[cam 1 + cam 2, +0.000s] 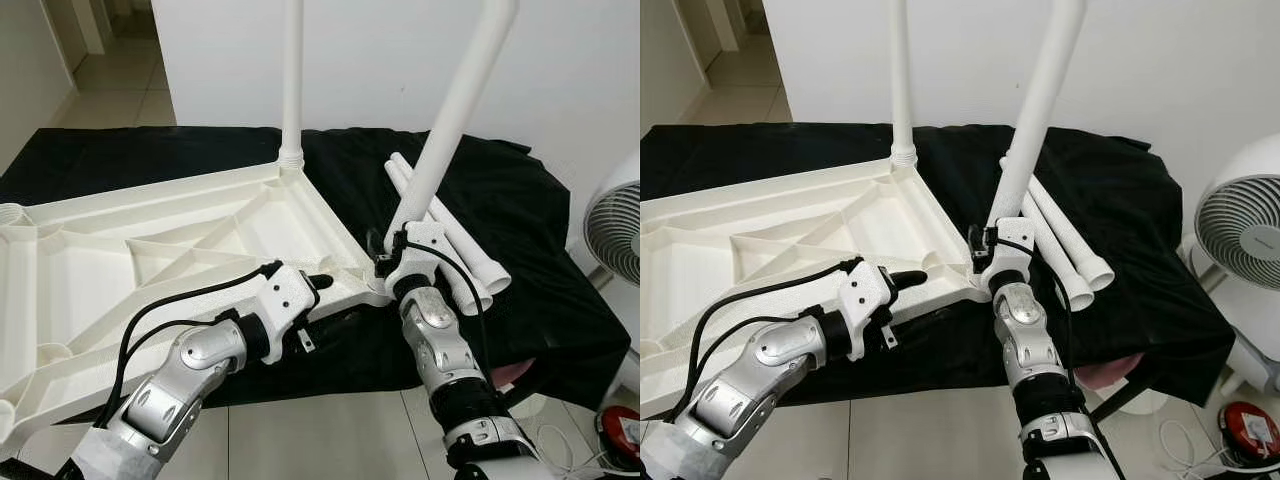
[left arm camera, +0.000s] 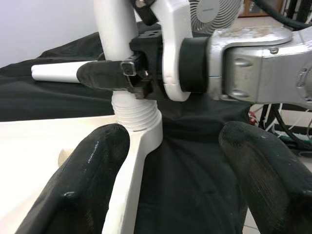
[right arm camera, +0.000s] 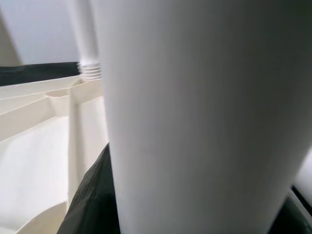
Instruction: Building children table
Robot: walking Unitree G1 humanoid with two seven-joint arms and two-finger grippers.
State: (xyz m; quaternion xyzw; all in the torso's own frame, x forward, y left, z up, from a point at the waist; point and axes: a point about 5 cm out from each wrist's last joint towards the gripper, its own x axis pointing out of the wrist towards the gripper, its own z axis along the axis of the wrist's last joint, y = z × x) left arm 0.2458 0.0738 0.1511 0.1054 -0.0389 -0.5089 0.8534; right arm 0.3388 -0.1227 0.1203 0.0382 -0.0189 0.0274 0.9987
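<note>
R pincer (image 1: 385, 262) clamps leg (image 1: 455, 110) – tabletop (image 1: 150, 250)

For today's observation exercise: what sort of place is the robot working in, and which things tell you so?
Probably a room in a home: tiled floor, a plain white wall, a white fan, and a doorway to another tiled room. The tabletop lies on a black cloth.

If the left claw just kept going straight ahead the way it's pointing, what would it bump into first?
Probably the tabletop's corner socket, where the right gripper holds a leg's threaded end. The left gripper is open, one finger at the tabletop's edge; depth is hard to judge.
</note>
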